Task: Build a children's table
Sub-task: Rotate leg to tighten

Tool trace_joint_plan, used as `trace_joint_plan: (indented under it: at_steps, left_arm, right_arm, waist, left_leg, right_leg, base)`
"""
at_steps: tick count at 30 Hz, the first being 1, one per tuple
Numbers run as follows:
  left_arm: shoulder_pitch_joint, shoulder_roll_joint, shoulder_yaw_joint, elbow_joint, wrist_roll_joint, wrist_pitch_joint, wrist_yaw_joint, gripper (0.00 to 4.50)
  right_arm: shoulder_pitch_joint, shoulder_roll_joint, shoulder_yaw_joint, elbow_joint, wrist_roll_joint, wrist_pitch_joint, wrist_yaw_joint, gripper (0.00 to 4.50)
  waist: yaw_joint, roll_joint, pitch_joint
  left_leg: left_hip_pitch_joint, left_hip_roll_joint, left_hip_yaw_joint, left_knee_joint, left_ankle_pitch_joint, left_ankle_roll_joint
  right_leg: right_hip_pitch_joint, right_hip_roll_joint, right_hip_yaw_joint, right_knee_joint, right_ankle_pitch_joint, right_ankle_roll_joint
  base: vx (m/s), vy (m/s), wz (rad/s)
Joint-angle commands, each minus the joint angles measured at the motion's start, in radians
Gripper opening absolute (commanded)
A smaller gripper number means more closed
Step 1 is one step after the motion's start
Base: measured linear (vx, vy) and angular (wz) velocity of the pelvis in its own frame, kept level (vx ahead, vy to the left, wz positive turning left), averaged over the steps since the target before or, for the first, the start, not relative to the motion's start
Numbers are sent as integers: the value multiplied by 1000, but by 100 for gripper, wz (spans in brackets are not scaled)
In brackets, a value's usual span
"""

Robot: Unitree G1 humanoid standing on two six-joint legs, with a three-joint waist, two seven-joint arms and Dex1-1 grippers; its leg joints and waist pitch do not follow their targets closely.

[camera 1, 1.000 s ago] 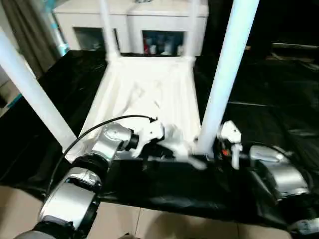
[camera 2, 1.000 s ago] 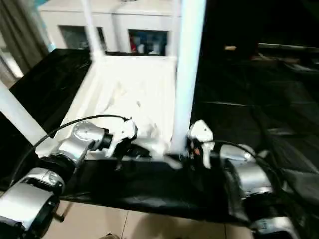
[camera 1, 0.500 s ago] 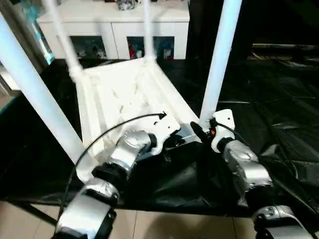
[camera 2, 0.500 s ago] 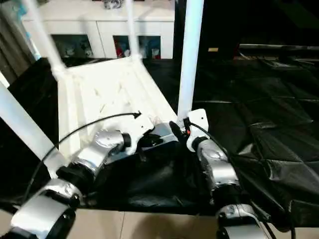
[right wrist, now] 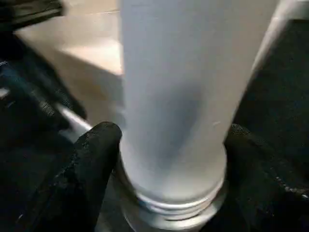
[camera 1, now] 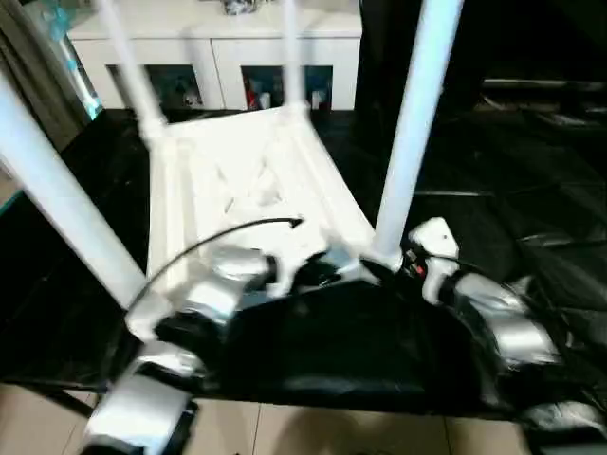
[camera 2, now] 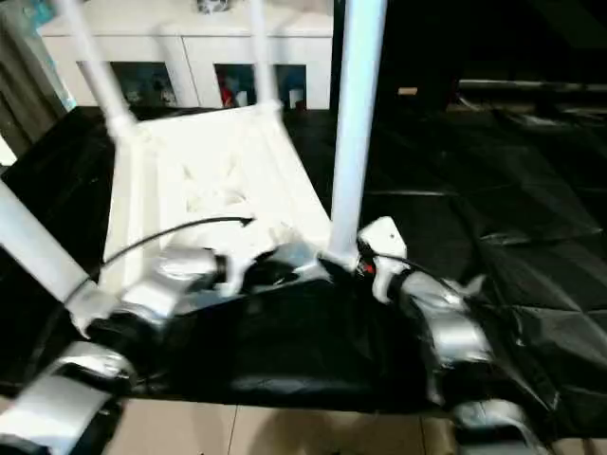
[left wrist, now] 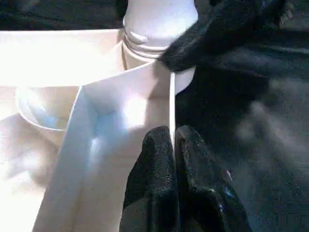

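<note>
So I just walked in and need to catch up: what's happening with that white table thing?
The robot is assembling a children's table, which lies upside down on the black-sheeted table with four legs standing up. The left gripper is shut on the tabletop's near edge. The right gripper straddles the base of the near right leg, one finger on each side, at its corner socket.

Turns the top on the surface since a second ago: no longer square to the near edge, far end now swung left, near right corner pushed further in. Keeps the right gripper at the leg from the right, as half a second ago.
</note>
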Motion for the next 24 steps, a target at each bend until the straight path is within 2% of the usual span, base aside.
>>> trace_joint_plan:
  at_steps: [1, 3, 8, 14, 16, 24]
  left_arm:
    - [-8, 21, -11, -15, -42, -32, -110, 0]
    - [-13, 43, -15, -10, -50, -31, -165, 0]
    - [-33, 80, -23, 17, -56, -40, -243, 0]
    - [-47, 82, -14, 40, -59, -58, -245, 0]
    - [-47, 75, -11, 40, -67, -60, -243, 0]
    - [-41, 60, -5, 45, -76, -73, -225, 0]
  right_arm:
    - [7, -38, 15, -53, 27, 31, 102, 357]
    - [16, -71, 27, -73, 36, 46, 154, 357]
    - [27, -120, 62, -100, 28, 70, 243, 357]
    - [21, -95, 64, -113, 47, 100, 243, 334]
    - [25, -82, 67, -118, 58, 110, 241, 299]
    - [54, -62, 57, -128, 68, 125, 230, 274]
  waist:
    - [10, -20, -72]
    - [22, -19, -72]
    - [36, -20, -69]
    - [39, -23, -67]
    - [39, -23, -68]
    - [40, -22, -68]
  left_leg:
    - [1, 77, -37, -56, -89, 183]
    - [2, 81, -36, -53, -74, 198]
    - [5, 81, -34, -55, -93, 170]
    - [4, 78, -35, -58, -117, 139]
    - [5, 79, -35, -58, -113, 134]
    - [3, 77, -35, -57, -112, 133]
  right_leg:
    - [61, -93, 62, -52, -194, -179]
    - [55, -94, 62, -45, -158, -193]
    - [54, -94, 63, -50, -203, -186]
    - [55, -95, 62, -56, -261, -170]
    - [55, -95, 62, -56, -261, -167]
    - [55, -94, 61, -57, -262, -161]
  base:
    - [0, 0, 0]
    - [0, 0, 0]
    - [0, 0, 0]
    - [0, 0, 0]
    - [0, 0, 0]
    - [0, 0, 0]
